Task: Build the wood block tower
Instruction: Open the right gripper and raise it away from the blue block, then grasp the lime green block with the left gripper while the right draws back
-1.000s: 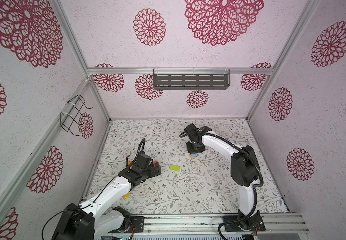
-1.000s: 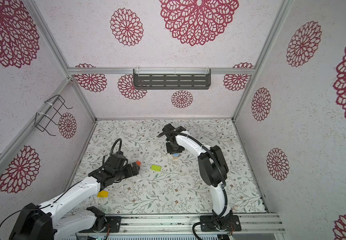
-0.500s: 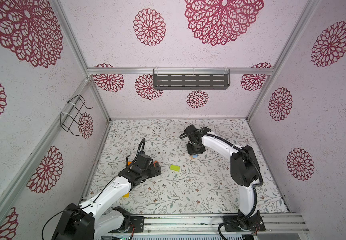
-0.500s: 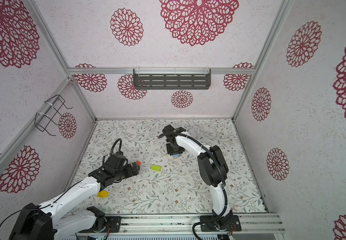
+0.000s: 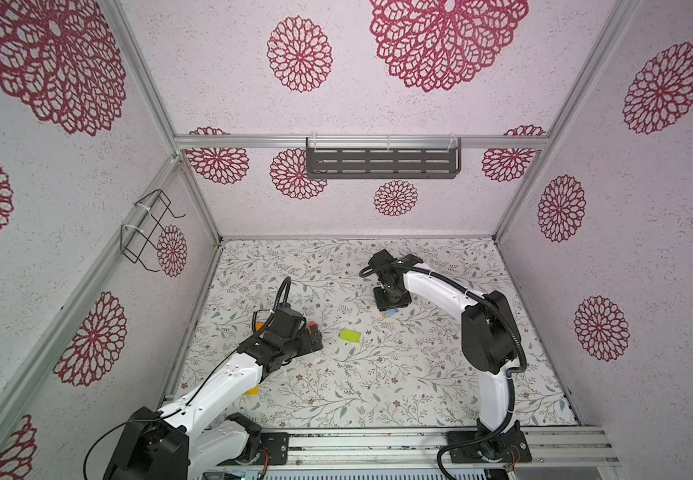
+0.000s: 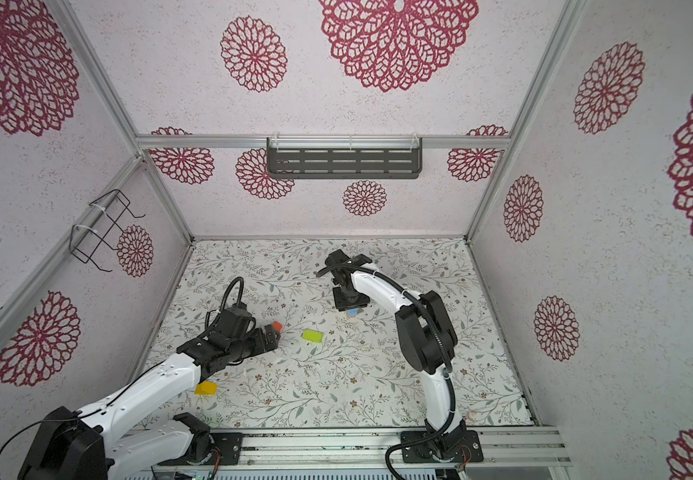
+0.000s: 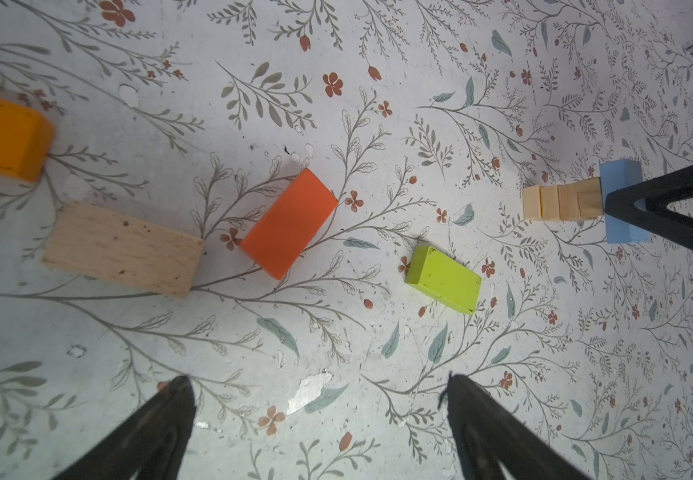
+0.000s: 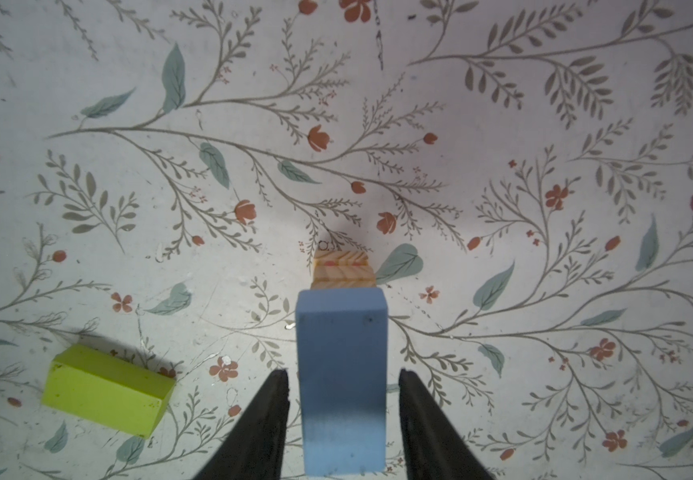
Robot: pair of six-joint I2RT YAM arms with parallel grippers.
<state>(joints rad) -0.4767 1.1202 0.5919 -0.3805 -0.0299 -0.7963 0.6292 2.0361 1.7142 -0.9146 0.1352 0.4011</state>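
While your tower [image 7: 585,202] is plain cubes [image 8: 344,272] under a blue block [image 8: 342,332], your right gripper [image 8: 342,372] sits loose around it, not touching.

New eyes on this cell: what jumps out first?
A light blue wooden block caps a narrow stack of natural-wood cubes at centre, the right gripper straddling it with slim gaps. A lime-green bar, a red-orange bar and a plain wooden bar lie loose before the open left gripper.

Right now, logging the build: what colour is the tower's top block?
The top block is light blue, clearest in the right wrist view.
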